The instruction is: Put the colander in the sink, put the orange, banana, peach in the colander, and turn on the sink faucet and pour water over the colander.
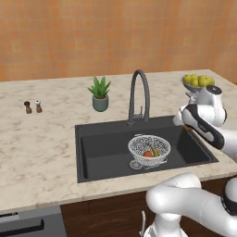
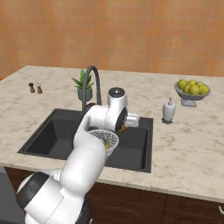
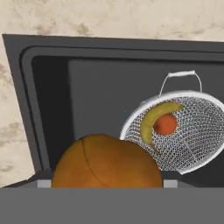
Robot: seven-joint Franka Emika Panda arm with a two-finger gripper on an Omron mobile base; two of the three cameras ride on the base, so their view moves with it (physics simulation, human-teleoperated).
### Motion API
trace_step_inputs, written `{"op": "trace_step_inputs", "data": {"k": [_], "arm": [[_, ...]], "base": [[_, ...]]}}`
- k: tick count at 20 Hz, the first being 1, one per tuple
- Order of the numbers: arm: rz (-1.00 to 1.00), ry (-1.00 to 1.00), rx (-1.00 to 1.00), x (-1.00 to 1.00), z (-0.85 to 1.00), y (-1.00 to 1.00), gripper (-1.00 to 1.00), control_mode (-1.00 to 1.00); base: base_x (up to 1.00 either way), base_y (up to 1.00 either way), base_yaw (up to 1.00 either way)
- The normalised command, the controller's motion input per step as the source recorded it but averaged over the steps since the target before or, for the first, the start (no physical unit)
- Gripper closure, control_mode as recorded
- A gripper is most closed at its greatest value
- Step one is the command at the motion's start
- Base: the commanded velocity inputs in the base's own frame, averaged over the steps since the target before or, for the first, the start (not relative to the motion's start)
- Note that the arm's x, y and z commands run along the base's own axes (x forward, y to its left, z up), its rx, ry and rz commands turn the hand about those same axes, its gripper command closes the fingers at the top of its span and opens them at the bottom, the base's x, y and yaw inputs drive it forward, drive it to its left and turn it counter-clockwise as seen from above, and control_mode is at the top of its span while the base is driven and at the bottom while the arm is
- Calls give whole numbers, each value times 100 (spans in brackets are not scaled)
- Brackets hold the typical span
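1. Colander (image 1: 149,149) sits in the sink (image 1: 102,152), banana (image 3: 155,120) and orange (image 3: 166,124) inside.
2. Gripper (image 3: 107,183), jaws wide, holds the peach (image 3: 107,164) above the basin's edge.

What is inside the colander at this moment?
The colander in the sink holds the banana and a round orange-red fruit. Anything beneath them is covered. The gripper carries another orange fruit.

An orange-tan wall (image 1: 115,32) fills the upper frame; below it runs a beige marbled surface (image 1: 41,139), with dark wood cabinet fronts (image 2: 175,205) along the bottom.
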Motion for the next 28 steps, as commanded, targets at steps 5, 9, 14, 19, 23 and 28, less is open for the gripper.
{"op": "trace_step_inputs", "data": {"k": [5,9,14,19,23,28], "arm": [[29,0,0,25,-32,35,100,-100],[29,0,0,39,-42,31,100,-100],[30,0,0,21,-51,33,100,-100],[26,0,-2,17,-54,38,100,-100],[23,0,0,23,-67,1,100,-100],[22,0,0,32,-55,-1,100,-100]], "base": [[0,0,0],[0,0,0],[0,0,0],[0,0,0],[0,0,0],[0,0,0]]}}
